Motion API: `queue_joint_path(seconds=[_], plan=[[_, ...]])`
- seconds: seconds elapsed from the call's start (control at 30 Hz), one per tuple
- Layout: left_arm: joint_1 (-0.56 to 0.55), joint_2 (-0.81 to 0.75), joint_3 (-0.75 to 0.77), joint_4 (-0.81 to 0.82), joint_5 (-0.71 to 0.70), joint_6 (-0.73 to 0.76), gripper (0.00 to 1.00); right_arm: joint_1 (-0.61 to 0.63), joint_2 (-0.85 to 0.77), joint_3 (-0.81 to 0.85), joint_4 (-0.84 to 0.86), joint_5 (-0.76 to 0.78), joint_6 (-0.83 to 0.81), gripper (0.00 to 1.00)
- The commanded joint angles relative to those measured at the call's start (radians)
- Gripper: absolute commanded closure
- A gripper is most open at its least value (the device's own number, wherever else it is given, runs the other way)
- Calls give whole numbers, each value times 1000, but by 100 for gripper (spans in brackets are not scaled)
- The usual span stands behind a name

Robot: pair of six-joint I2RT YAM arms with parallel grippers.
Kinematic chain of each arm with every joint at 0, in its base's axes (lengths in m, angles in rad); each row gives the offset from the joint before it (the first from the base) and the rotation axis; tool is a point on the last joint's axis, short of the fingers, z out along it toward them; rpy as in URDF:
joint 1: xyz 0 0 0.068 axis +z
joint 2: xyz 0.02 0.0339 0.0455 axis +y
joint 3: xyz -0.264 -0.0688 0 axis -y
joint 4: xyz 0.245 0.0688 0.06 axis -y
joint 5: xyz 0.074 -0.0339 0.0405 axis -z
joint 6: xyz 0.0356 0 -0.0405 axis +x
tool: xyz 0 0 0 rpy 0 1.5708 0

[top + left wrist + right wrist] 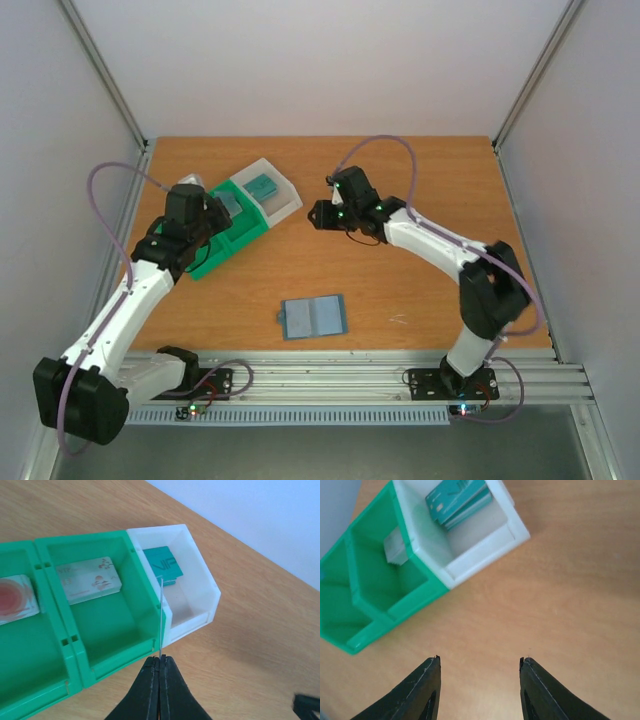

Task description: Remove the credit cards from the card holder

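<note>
The blue-grey card holder (pixel 313 317) lies open and flat on the table near the front, apart from both grippers. My left gripper (pixel 161 659) is shut on a thin credit card (pixel 161 620), seen edge-on, held over the seam between the green tray (pixel 117 630) and the white bin (pixel 202 587). In the top view this gripper (pixel 226 208) is over the tray. Teal credit cards (pixel 162 565) lie stacked in the white bin, also in the right wrist view (pixel 457 500). My right gripper (pixel 480 662) (pixel 318 215) is open and empty above bare table, right of the bin.
A pale printed card (pixel 89 580) lies in the green tray's middle compartment, and a red-and-white one (pixel 15 597) in the compartment beside it. The tray and bin (pixel 275 192) stand at the back left. Walls enclose the table (pixel 420 290) on three sides.
</note>
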Motion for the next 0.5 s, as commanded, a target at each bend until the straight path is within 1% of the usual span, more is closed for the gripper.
queue_joint_path(seconds=[0.0,0.13,0.17,0.23,0.33,0.47], plan=[[48,-70,-52,35,4,-18,99,-11,175,115,138,-2,-75,55],[91,-122,-116,48,48,-35,100,-13,309,241,154,21,-78,55],[98,-133,-123,48,56,-39,100,-13,339,274,156,17,-112,55],[102,-151,-131,46,69,-40,99,-13,407,344,147,14,-128,54],[102,-185,-146,43,75,-35,99,-13,489,445,83,86,-128,52],[102,-217,-162,30,110,-39,99,-13,570,535,51,154,-161,51]])
